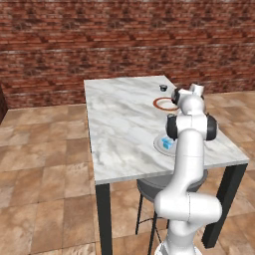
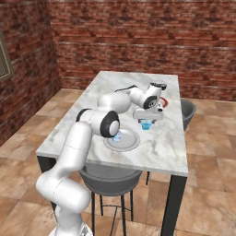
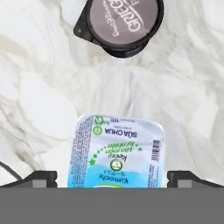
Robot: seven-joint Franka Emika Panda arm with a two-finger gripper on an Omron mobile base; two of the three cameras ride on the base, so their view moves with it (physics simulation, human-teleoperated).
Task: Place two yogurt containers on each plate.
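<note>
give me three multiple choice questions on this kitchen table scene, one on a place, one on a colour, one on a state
1. Where does the light blue yogurt cup lie in the hand view?
A. between the tool's fingertips, on the marble table
B. on the red-rimmed plate
C. on the floor

2. What colour is the round yogurt cup beyond it?
A. bright yellow
B. dark blackish
C. green

3. How do the jaws of the tool stand?
A. shut on a plate
B. shut tight on nothing
C. wide open

Answers: A, the cup sits on marble with a fingertip on each side; B, its lid and rim are dark; C, the fingertips stand clear of the cup's sides.
</note>
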